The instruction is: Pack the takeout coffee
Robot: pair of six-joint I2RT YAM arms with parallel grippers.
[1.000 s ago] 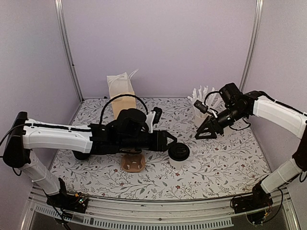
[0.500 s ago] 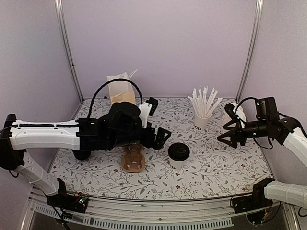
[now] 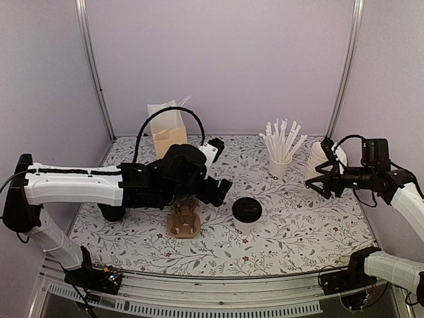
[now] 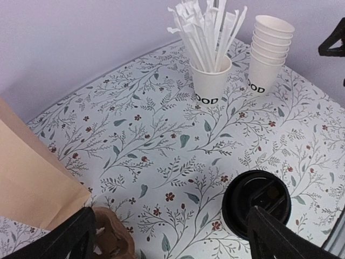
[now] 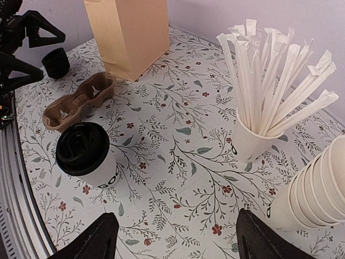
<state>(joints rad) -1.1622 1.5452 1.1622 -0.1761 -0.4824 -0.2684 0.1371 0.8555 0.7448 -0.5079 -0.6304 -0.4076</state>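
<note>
My left gripper spread, empty; I judge the small white paper cup with black plastic lid light, crushable: pinch mid-wall gently.

Light fell soft and even from above, and the table was bright without glare. A faint shadow lay beside the lidded coffee cup. My wrist views curved the table's edges, and my own fingertips showed dark and slightly soft. The overhead view looked a little grainy.
</note>
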